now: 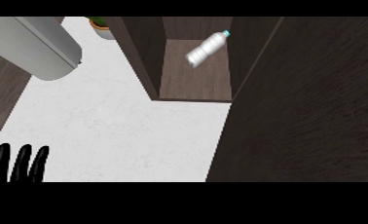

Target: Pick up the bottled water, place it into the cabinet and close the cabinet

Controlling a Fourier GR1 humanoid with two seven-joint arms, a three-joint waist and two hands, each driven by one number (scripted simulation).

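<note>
Bottled water (pixel 207 49) lying tilted inside open cabinet (pixel 194 79). Left hand (pixel 24 163) resting, fingers straight, apart. Right hand unseen.

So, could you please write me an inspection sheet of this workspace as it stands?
Surface: white counter, mostly bare.
Job's things: bottled water lying tilted inside the dark wooden cabinet; cabinet door open at the right.
Clutter: potted plant at the far edge, behind the cabinet's left wall.
Hands: left hand at the lower left edge, fingers straight, holding nothing; right hand not in view.
Cables: nothing seen.
Surroundings: grey cylindrical object at the upper left.
</note>
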